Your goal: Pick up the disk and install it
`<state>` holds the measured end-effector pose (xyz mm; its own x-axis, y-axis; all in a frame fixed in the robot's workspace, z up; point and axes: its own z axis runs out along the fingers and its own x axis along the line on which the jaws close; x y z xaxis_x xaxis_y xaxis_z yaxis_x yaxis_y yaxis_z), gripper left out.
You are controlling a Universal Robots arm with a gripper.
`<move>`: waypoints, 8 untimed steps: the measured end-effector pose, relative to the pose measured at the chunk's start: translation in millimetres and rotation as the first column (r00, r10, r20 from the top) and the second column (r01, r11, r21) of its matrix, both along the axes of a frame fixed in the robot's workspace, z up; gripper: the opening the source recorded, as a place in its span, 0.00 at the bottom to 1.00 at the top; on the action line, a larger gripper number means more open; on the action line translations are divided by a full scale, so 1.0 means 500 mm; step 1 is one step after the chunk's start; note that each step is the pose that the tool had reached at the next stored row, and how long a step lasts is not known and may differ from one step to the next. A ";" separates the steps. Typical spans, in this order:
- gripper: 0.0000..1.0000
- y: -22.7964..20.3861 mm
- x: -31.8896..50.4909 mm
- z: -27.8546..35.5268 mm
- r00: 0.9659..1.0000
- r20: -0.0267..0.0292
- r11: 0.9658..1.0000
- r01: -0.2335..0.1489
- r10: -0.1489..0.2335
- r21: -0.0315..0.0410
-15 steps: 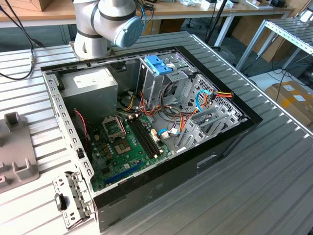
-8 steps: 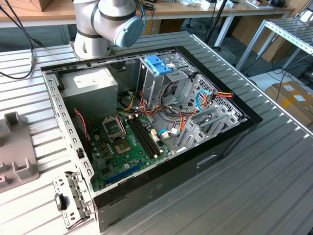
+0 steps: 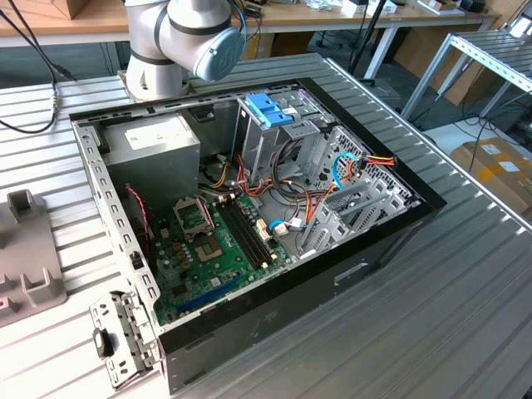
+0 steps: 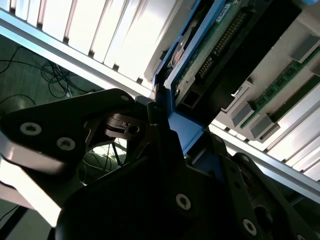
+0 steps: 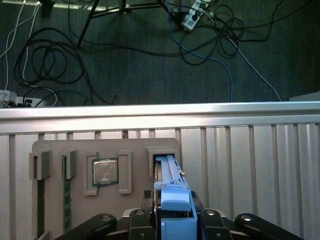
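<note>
Disk on edge in grey holder slot, blue frame pinched by gripper. Exterior view: holder at case's 9 o'clock.

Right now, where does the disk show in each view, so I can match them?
First wrist view: the disk stands on edge in the hand, its far end at the grey tray slot.
Second wrist view: the disk is clamped in the hand, with the grey tray behind.
Exterior view: the grey tray lies at the exterior view's left edge.
Shared landmark: the grey tray.

Silver arm, blue cap, black hand — bright screws
</note>
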<state>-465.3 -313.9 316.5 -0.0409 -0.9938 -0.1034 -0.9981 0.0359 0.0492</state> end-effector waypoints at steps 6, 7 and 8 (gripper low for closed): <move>0.37 0.0000 0.000 0.007 1.000 0.000 1.000 0.000 0.000 0.005; 0.37 0.0000 0.000 0.008 1.000 0.000 1.000 0.000 0.000 0.005; 0.37 0.0000 0.000 0.009 1.000 0.000 1.000 0.000 0.000 0.006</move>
